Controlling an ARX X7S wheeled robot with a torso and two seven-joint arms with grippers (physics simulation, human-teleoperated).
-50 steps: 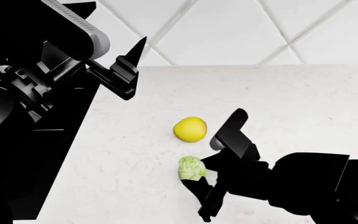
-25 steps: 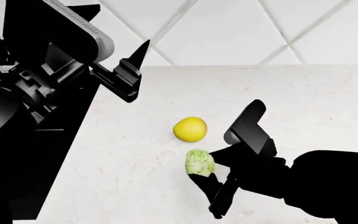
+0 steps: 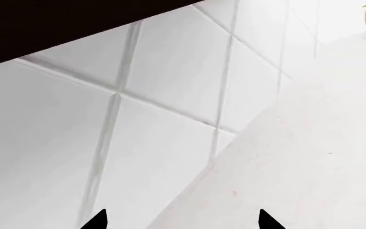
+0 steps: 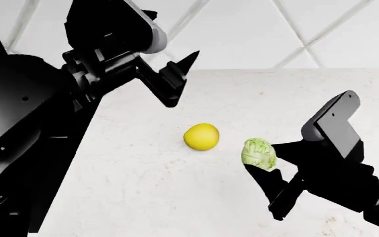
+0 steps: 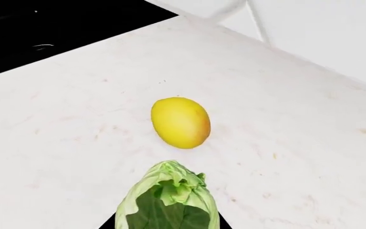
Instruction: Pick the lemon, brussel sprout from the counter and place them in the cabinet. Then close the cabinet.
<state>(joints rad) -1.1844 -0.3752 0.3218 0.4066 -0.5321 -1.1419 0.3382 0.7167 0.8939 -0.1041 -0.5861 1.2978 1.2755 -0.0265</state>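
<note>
brussel sprout (image 4: pixel 259 153) — pinched between right gripper (image 4: pixel 268 159) fingers, lifted off counter (image 4: pixel 143 182) | lemon (image 4: pixel 201 137) — resting on counter just beside sprout | left gripper (image 4: pixel 176 79) — fingers spread, holding nothing, near tiled wall (image 4: pixel 242 29)

Head view overlooks the counter (image 4: pixel 176 197); right wrist view shares it closer.

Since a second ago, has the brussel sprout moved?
Yes. The brussel sprout, held in the right gripper, went from below the lemon to its right.
</note>
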